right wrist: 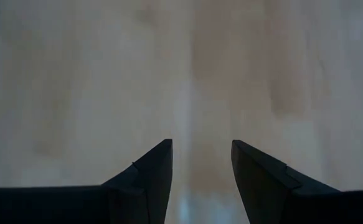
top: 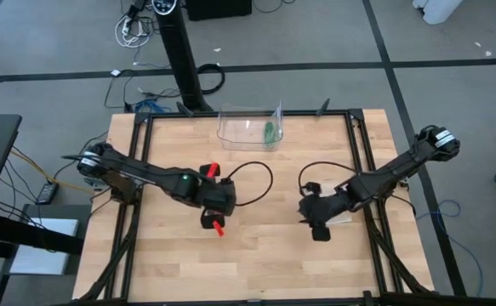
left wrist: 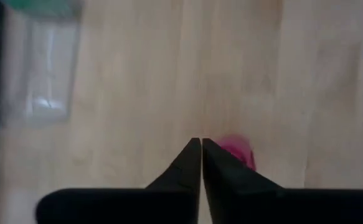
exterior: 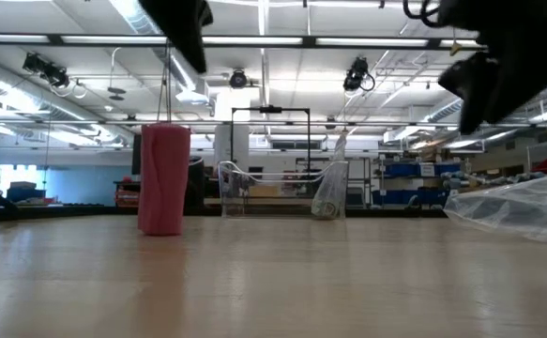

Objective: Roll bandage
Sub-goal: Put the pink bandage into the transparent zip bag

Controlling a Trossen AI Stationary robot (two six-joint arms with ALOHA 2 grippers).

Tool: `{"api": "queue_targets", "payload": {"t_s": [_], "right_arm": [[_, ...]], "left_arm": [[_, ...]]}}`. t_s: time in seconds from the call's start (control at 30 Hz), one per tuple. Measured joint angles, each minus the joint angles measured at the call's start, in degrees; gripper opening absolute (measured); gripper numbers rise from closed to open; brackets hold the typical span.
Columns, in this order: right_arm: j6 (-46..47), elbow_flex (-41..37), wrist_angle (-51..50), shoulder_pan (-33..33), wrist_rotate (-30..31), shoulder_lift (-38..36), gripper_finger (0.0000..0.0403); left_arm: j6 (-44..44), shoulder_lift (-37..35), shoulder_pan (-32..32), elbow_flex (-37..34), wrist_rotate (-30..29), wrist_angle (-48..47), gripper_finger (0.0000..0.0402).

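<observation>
The bandage is a small pink roll [exterior: 163, 178] standing upright on one end on the table, left of the middle. It shows beside my left fingertips in the left wrist view [left wrist: 238, 153], and is mostly hidden under the gripper in the high view [top: 220, 228]. My left gripper [left wrist: 201, 144] is shut and hangs just above and beside the roll [exterior: 190, 42], pointing down. My right gripper [right wrist: 201, 152] is open and empty, pointing down over bare wood at the table's right [top: 319, 228].
A clear open container [top: 249, 126] with a small green item [top: 269, 133] stands at the far edge. A crumpled clear plastic piece [exterior: 517, 208] lies on the right, under my right arm. A red piece [top: 212, 170] shows at my left gripper's far side.
</observation>
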Motion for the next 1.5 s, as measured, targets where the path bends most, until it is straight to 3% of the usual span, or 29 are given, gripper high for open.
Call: {"api": "queue_targets", "payload": {"t_s": [0.13,0.33,0.67,0.87,1.1,1.5], "right_arm": [[4.4,0.0,-8.7,2.5,1.5,0.9,0.0164],[8.8,0.0,-13.1,9.4,0.9,4.2,0.0164],[20.3,0.0,-23.8,18.4,-1.1,16.3,0.0164],[21.5,2.9,-31.2,19.8,1.8,22.1,0.0155],[21.6,10.1,-36.9,20.3,5.0,22.9,0.0143],[21.7,7.7,-42.3,20.3,7.3,27.1,0.0139]], "left_arm": [[1.6,-2.8,-1.9,1.4,-3.0,4.4,0.0008],[9.3,-5.7,-7.4,1.2,-2.6,15.6,0.0006],[11.5,-4.0,-13.3,1.1,-2.9,19.0,0.0027],[10.9,-2.0,-13.6,1.1,-3.6,18.3,0.0059],[10.8,-2.0,-13.5,1.1,-5.5,17.9,0.0085],[10.7,-2.0,-13.5,1.1,-6.1,17.3,0.0098]]}}
